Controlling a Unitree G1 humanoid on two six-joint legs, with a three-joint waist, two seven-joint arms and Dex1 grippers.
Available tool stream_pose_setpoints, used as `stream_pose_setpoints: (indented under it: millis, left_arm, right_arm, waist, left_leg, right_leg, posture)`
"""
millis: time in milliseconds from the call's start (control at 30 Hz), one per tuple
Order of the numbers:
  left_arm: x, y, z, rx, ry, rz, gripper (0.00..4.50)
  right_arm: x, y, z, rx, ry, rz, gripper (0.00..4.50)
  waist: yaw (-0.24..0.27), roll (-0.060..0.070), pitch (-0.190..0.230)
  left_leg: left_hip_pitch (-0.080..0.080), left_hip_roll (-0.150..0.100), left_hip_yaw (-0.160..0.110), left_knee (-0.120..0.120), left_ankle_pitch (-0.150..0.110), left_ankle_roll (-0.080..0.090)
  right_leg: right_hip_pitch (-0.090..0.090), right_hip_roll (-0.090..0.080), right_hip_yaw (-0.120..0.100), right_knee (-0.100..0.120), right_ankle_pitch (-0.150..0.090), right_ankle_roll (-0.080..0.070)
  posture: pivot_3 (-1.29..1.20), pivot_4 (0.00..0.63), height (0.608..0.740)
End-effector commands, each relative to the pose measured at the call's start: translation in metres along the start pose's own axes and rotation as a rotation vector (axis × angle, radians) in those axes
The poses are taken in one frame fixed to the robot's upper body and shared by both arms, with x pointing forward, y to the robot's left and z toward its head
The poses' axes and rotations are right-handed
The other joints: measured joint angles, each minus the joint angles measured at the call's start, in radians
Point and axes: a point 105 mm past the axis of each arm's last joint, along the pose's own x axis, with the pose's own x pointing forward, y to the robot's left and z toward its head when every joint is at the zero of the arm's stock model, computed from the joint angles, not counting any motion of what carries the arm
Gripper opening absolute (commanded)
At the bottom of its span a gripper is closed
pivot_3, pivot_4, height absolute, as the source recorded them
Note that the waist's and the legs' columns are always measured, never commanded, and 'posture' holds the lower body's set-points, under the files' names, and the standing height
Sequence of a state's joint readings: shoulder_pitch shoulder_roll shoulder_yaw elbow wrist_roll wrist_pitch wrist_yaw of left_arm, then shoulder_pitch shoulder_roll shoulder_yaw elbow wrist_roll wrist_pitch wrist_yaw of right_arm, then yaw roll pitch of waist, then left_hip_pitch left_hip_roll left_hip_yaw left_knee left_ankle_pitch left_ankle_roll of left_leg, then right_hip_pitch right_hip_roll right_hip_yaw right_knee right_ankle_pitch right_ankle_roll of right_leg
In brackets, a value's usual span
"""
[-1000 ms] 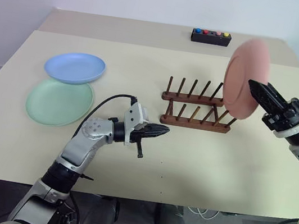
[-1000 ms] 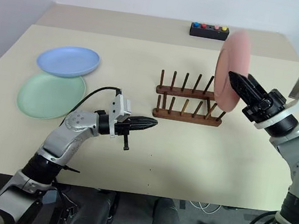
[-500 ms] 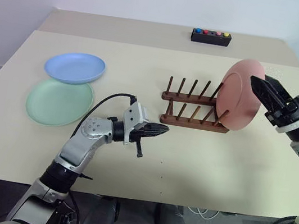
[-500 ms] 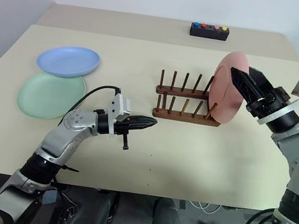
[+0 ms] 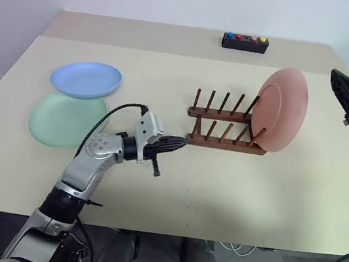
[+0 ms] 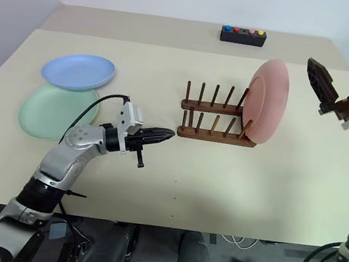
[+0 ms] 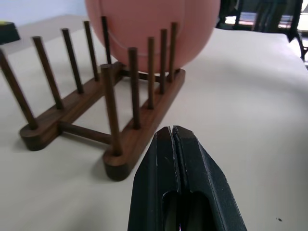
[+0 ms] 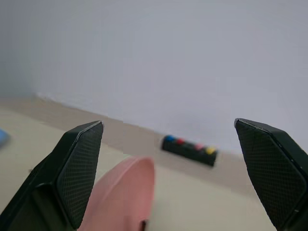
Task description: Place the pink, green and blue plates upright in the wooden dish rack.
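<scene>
Standing upright, pink plate [image 5: 279, 109] wedged between rack [image 5: 225, 131] pegs (right-end slot); right fingers [image 6: 331, 86] apart, left fingers [image 7: 175, 159] together.

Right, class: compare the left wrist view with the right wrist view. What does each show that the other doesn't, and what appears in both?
Left wrist view alone: the wooden dish rack up close, its pegs bracketing the plate's lower edge, and the left gripper with fingers pressed shut, holding nothing.

Right wrist view alone: the right gripper with fingers spread wide, empty.

Both: the pink plate, the black box with coloured buttons by the wall, and the beige table.
</scene>
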State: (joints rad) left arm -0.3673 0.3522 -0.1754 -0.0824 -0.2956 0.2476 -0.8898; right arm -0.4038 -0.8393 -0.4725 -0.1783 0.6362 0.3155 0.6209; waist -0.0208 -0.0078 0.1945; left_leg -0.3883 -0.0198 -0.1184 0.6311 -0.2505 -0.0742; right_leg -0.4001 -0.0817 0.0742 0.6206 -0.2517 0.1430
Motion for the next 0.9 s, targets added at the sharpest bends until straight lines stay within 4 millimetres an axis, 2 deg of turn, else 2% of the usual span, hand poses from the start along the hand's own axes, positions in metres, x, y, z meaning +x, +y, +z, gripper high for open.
stream_pose_setpoints:
  millis: [33, 100, 200, 267, 367, 500, 533, 633, 733, 900]
  left_arm:
    - [-0.007, 0.009, 0.012, 0.02, -0.036, 0.046, 0.86]
    - [-0.01, 0.013, 0.013, 0.017, -0.038, 0.068, 1.84]
    - [-0.026, 0.028, 0.027, 0.005, -0.078, 0.159, 3.39]
    - [-0.04, 0.04, 0.036, 0.001, -0.094, 0.235, 4.41]
    - [-0.071, 0.064, 0.043, 0.005, -0.056, 0.398, 4.47]
    - [-0.136, 0.091, 0.046, 0.006, 0.084, 0.641, 4.47]
    - [-0.146, 0.095, 0.047, 0.002, 0.105, 0.685, 4.47]
    - [-0.182, 0.115, 0.049, -0.021, 0.154, 0.885, 4.47]
    - [-0.229, 0.134, 0.044, -0.136, 0.212, 1.128, 4.47]
    - [-0.258, 0.138, 0.03, -0.181, 0.373, 1.242, 4.47]
  right_arm:
    - [0.018, 0.043, 0.036, -0.185, -0.083, 0.209, 4.5]
    - [0.023, 0.059, 0.039, -0.216, -0.086, 0.282, 4.5]
    - [0.032, 0.105, 0.017, -0.299, -0.007, 0.475, 4.5]
    - [0.034, 0.129, 0.003, -0.323, 0.028, 0.567, 4.5]
    - [0.037, 0.151, -0.012, -0.331, 0.037, 0.635, 4.5]
    - [0.036, 0.184, -0.027, -0.32, 0.023, 0.738, 4.5]
    - [0.036, 0.188, -0.029, -0.315, 0.018, 0.749, 4.5]
    - [0.037, 0.194, -0.032, -0.304, 0.007, 0.764, 4.5]
    - [0.039, 0.195, -0.035, -0.294, 0.005, 0.766, 4.5]
    - [0.041, 0.197, -0.04, -0.289, 0.007, 0.765, 4.5]
  waist:
    - [-0.002, 0.0, 0.0]
    - [0.001, 0.0, 0.0]
    - [0.002, -0.001, 0.0]
    - [0.001, -0.001, 0.0]
    - [0.002, -0.001, 0.0]
    - [-0.005, -0.002, 0.001]
    - [-0.006, -0.003, 0.002]
    - [0.002, -0.004, 0.002]
    - [0.005, -0.006, 0.002]
    - [0.001, -0.008, 0.003]
  left_leg:
    - [0.0, 0.0, 0.0, 0.0, 0.0, 0.0]
    - [0.0, 0.0, 0.0, 0.0, 0.0, 0.0]
    - [-0.001, 0.0, 0.0, 0.0, 0.0, 0.0]
    - [-0.001, 0.0, 0.0, 0.001, 0.0, 0.0]
    - [-0.002, 0.0, 0.0, 0.0, 0.0, 0.0]
    - [-0.002, 0.0, 0.0, -0.001, 0.0, 0.0]
    - [-0.002, 0.0, 0.0, -0.001, 0.0, 0.0]
    - [-0.002, 0.0, 0.0, 0.0, 0.0, 0.0]
    - [-0.002, 0.0, 0.0, 0.001, 0.0, 0.0]
    - [-0.002, 0.0, -0.001, 0.001, 0.0, -0.001]
  right_leg:
    - [0.0, 0.0, 0.0, 0.0, 0.0, 0.0]
    - [0.0, 0.0, 0.0, 0.0, 0.0, 0.0]
    - [0.0, 0.0, 0.0, 0.0, 0.0, 0.0]
    - [-0.001, 0.0, 0.0, 0.0, 0.0, 0.0]
    - [-0.002, 0.0, 0.0, 0.0, 0.0, 0.0]
    - [-0.005, 0.0, 0.0, 0.002, 0.0, 0.0]
    - [-0.005, 0.0, 0.0, 0.003, 0.0, 0.0]
    - [-0.006, 0.0, 0.0, 0.005, 0.0, 0.0]
    - [-0.005, 0.0, 0.0, 0.007, 0.0, 0.0]
    - [-0.006, 0.0, 0.0, 0.008, 0.0, 0.0]
  posture:
    - [0.0, 0.15, 0.74]
    - [0.0, 0.15, 0.74]
    - [0.0, 0.15, 0.74]
    - [0.0, 0.15, 0.74]
    - [0.0, 0.15, 0.74]
    - [0.0, 0.15, 0.74]
    - [0.0, 0.15, 0.74]
    - [0.0, 0.15, 0.74]
    - [0.0, 0.15, 0.74]
    - [0.0, 0.15, 0.74]
